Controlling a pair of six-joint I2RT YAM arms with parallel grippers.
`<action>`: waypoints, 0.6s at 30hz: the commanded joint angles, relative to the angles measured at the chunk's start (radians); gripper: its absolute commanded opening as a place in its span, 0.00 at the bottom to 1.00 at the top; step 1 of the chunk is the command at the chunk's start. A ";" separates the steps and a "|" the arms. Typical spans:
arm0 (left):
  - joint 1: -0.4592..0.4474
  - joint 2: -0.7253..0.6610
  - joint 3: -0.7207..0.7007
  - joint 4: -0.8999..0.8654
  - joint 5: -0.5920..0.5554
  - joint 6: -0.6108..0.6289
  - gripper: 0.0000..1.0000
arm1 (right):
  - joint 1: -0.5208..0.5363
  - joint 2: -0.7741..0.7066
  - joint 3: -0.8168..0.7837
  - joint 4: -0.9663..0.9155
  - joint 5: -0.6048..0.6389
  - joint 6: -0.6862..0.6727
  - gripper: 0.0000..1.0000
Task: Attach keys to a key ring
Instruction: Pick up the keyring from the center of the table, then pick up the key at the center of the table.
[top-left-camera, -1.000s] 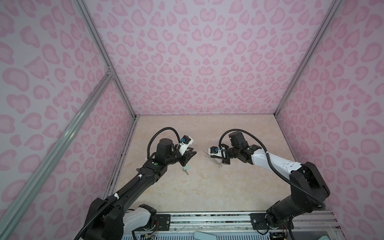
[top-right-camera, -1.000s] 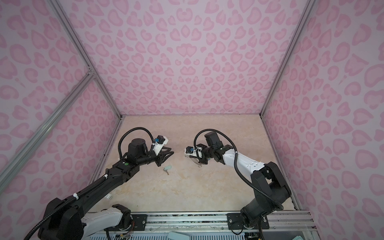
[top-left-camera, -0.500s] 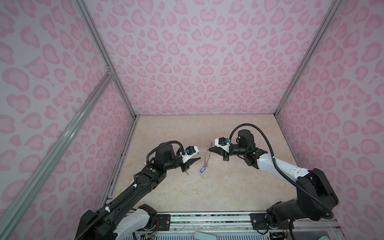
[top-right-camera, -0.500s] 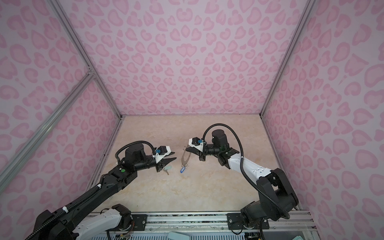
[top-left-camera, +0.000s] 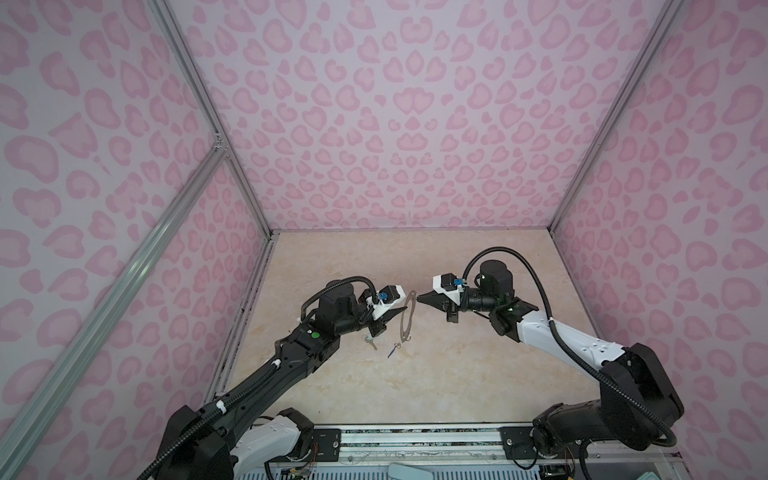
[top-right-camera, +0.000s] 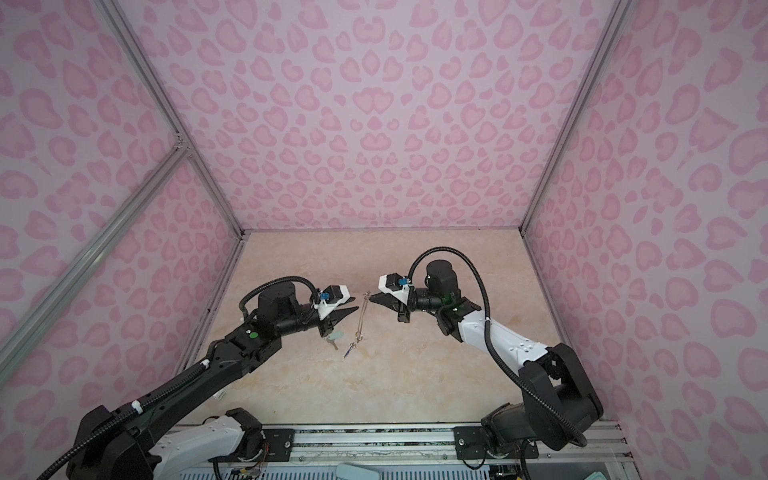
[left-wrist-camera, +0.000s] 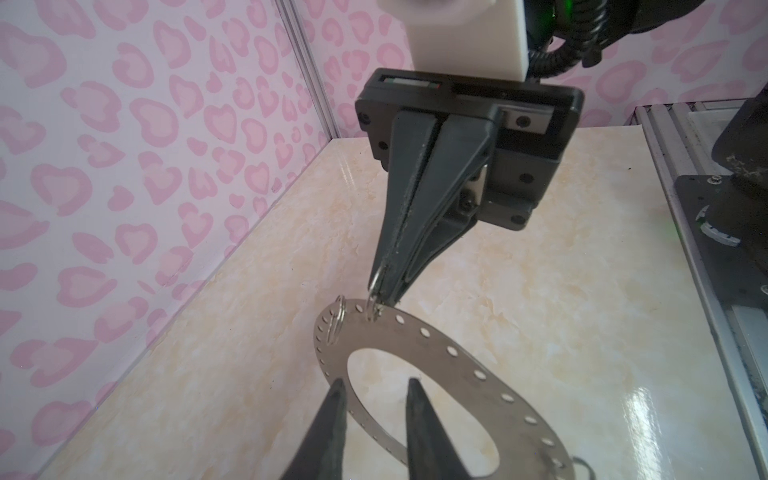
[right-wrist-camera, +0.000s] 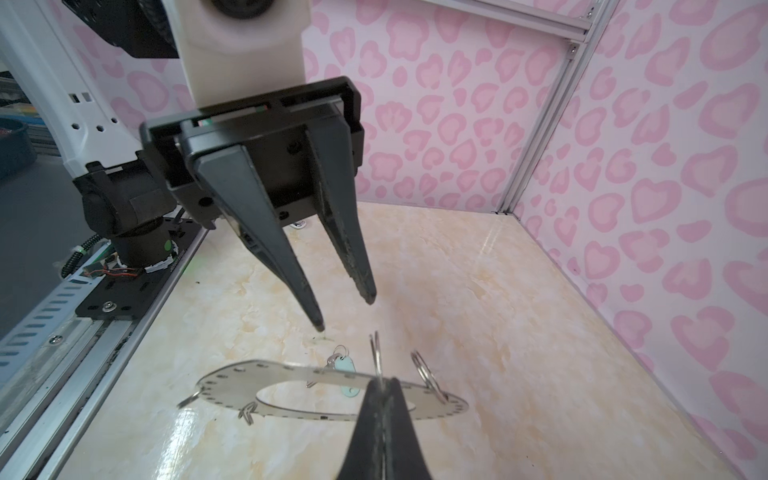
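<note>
Nearest is the rail (top-left-camera: 415, 440), then the marbled desk (top-left-camera: 436, 386). On the desk the mint key (top-right-camera: 336, 335), with a pale green head and a short silver blade, lies flat under the left claw (top-right-camera: 356, 303). Just beside it the blue key (top-left-camera: 392, 351) slants at the low end of the key ring (left-wrist-camera: 399, 334) and seems hooked to it. The top views are too small to show that join, or whether key or ring touches the desk. The ring is a broad flat grey metal band around a wide oval hole, with a row of tiny holes along its outer rim. It is held up tilted between the two claws, nearly edge-on in both top views. The left claw's fingers stand apart with nothing clamped, their tips just short of the ring. The left wrist view cuts off the ring's near part. At the ring's high end the right claw (left-wrist-camera: 384, 284) is pressed together on a wire loop (left-wrist-camera: 374, 289) threaded through one rim hole, and the ring hangs from that loop. A second loop (left-wrist-camera: 337, 318) sits in a hole just beside it. In the right wrist view a small silver piece (right-wrist-camera: 248, 409), at the ring's end away from the right claw, is too blurred to name. Beyond, the desk runs to pink heart-print walls (top-left-camera: 395, 124).
</note>
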 joint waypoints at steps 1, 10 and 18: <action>-0.002 0.009 0.016 0.055 -0.015 -0.025 0.26 | 0.003 -0.003 -0.015 0.053 -0.012 0.032 0.00; 0.046 0.027 0.027 -0.066 -0.149 -0.276 0.30 | 0.002 -0.046 -0.034 -0.017 0.095 -0.002 0.00; 0.097 -0.009 0.014 -0.422 -0.366 -0.602 0.30 | 0.004 -0.122 -0.075 -0.113 0.232 -0.084 0.00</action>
